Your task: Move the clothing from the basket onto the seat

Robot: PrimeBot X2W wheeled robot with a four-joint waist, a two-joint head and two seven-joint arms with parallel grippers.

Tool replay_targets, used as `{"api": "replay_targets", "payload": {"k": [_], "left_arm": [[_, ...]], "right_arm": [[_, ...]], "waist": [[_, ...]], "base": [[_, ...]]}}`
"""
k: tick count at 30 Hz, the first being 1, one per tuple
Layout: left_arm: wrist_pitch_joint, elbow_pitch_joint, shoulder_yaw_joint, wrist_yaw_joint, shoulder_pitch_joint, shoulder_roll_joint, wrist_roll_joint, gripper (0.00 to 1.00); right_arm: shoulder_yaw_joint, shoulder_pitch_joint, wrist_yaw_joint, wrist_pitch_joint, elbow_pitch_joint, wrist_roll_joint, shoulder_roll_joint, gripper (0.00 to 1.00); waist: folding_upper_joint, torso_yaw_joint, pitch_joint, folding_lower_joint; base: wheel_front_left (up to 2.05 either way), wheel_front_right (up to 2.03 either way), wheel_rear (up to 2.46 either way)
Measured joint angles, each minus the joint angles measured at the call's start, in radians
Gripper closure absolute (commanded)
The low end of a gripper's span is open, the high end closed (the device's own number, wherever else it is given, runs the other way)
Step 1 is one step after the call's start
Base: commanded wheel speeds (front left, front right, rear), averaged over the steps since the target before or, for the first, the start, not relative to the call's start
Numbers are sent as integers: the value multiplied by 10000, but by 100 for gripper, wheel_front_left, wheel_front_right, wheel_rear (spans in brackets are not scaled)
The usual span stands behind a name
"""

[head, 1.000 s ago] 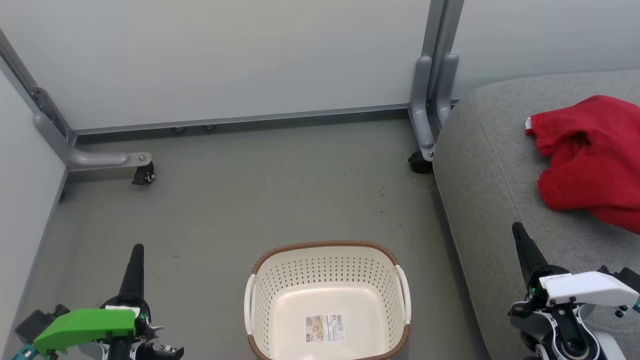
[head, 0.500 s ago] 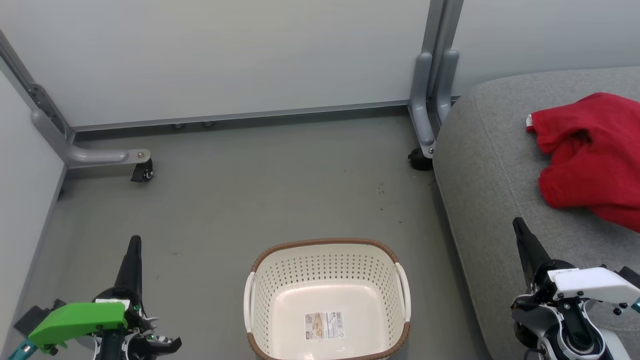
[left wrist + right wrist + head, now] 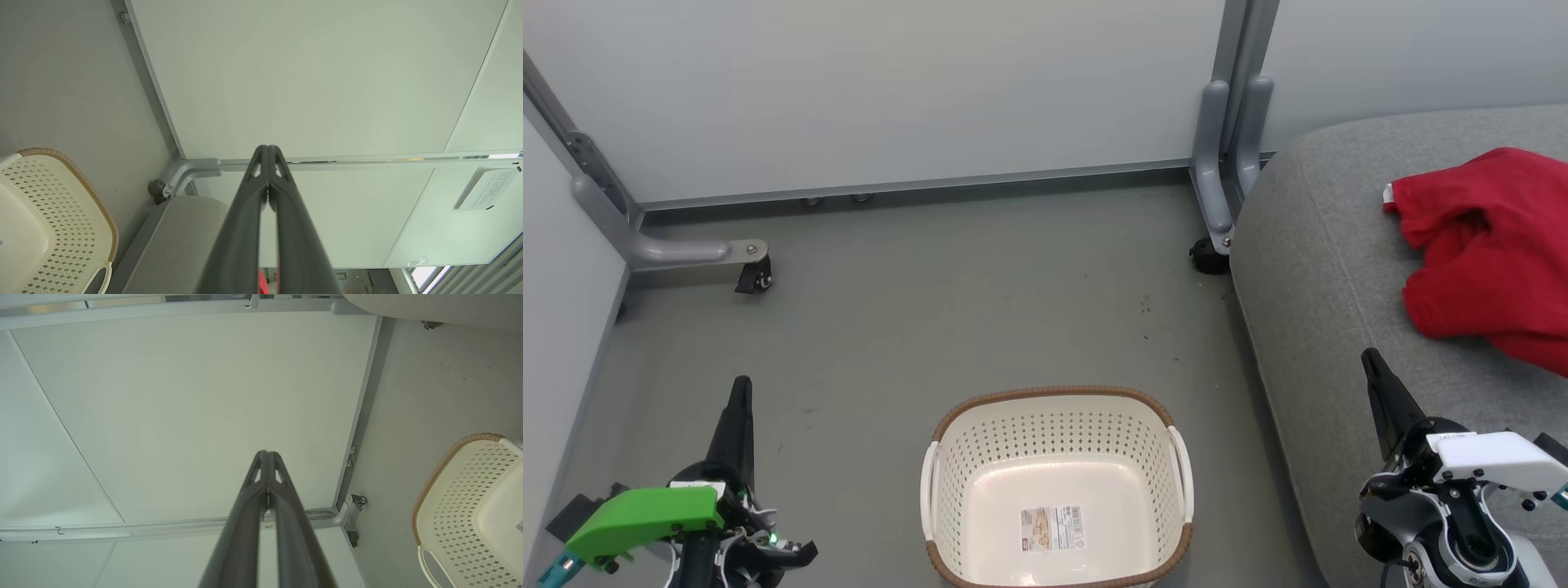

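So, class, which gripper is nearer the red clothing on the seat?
Right. The right gripper points up just short of the clothing, at the seat; the left gripper is beside the basket, to its left.

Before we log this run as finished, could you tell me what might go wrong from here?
The clothing runs past the picture's right edge, so part of it may hang off unseen. The shut right pincer is close to the fabric on the seat; a careless swing might drag it off.
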Motion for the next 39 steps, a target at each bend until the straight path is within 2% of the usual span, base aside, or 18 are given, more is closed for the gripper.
{"api": "replay_targets", "payload": {"k": [39], "left_arm": [[44,4,61,0,-1,-23,19,100]], "right_arm": [[-130,-5,0,102,8,-86,82,100]], "waist": [[0,0,-1,0]], "base": [[0,0,0]]}}
